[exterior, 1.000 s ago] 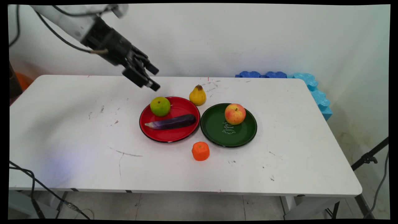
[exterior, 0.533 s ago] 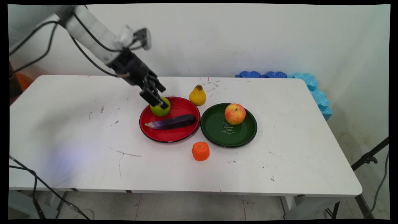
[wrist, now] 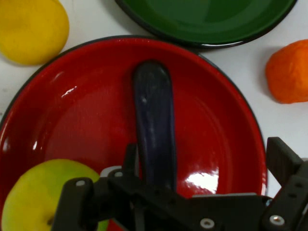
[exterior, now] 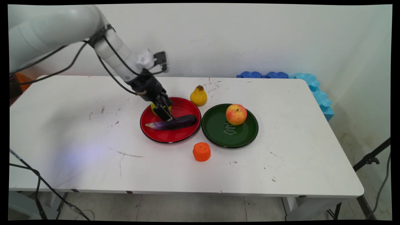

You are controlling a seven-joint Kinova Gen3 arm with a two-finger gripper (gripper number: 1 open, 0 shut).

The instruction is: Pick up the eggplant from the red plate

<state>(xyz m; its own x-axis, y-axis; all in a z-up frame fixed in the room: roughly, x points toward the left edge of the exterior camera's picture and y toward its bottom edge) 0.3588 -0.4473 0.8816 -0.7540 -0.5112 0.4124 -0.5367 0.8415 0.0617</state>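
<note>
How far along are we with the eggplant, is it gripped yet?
Done: the tool is low over the red plate, open, straddling the eggplant. In hand: nothing; the eggplant lies flat on the plate beside the green apple. Left: probably closing and lifting.

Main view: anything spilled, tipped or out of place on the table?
Nothing stands out. The eggplant and green apple lie in the red plate, the red apple sits in the green plate, and the pear and orange stand on the table. The gripper is over the eggplant.
</note>
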